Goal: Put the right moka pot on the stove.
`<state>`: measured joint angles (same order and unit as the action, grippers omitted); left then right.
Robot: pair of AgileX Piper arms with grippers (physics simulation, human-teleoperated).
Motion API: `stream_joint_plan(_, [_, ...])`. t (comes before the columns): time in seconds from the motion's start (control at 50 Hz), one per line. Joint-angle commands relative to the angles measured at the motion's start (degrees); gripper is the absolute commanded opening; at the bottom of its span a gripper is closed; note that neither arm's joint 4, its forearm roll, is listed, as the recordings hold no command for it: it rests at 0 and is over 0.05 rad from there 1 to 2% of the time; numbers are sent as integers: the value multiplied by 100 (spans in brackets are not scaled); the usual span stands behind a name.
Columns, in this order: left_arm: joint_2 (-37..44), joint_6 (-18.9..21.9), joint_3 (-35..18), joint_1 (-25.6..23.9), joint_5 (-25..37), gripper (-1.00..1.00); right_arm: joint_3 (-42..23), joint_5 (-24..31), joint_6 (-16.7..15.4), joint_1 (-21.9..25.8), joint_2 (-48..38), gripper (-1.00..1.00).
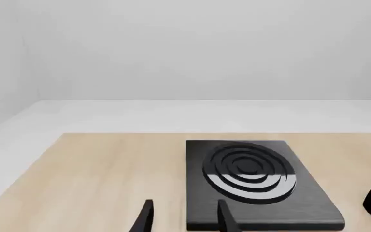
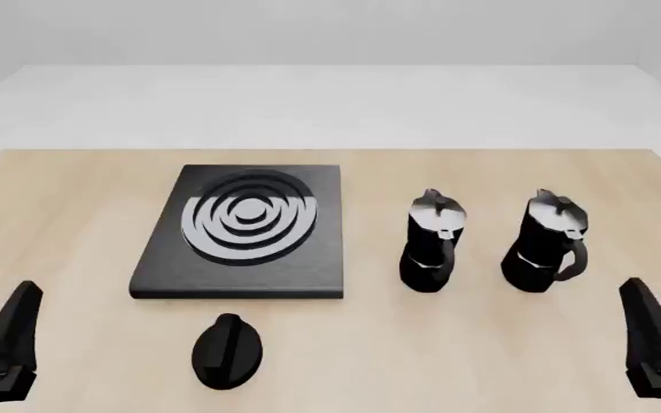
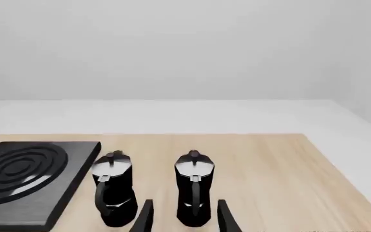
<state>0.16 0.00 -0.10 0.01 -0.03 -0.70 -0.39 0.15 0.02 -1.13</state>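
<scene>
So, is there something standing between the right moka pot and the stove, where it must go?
Yes. The other moka pot stands upright on the table between the right moka pot and the stove, directly on the straight sideways line. The stove's rings are bare. Nothing visible lies between the open right gripper and its pot.

Upright on the light wooden table (image 2: 78, 215): a second black moka pot (image 2: 430, 243), silver-lidded, left of its near-identical twin. Nearer the front edge, lying flat: a small black oval knob (image 2: 227, 350). Beyond the tabletop, pale grey floor and walls.
</scene>
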Motion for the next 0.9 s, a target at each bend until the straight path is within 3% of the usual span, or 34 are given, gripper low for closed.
stream_joint_plan(0.02, [26, 2, -14, -1, -8, 100, 64, 29, -104, 38, -139, 100])
stream_joint_plan(0.2, [27, 2, -14, -2, -8, 100, 61, -57, -48, 39, -251, 100])
stream_joint_plan(0.24, [26, 2, -14, -1, -8, 100, 58, -496, -232, 84, -951, 100])
stream_joint_plan(0.34, [27, 1, -14, -1, -7, 100, -15, -857, -313, -16, -1540, 100])
stream_joint_plan(0.4, [26, 1, -14, 0, -7, 100, -217, -589, -488, -96, -1469, 100])
stream_joint_plan(0.66, [26, 2, -14, -1, -8, 100, -1228, 595, -289, -158, -960, 100])
stream_joint_plan(0.76, [27, 2, -14, -1, -7, 100, -1375, 471, -381, -89, -1339, 100])
stream_joint_plan(0.9, [26, 1, -14, -1, -8, 100, -1518, 299, -189, -146, -2037, 100])
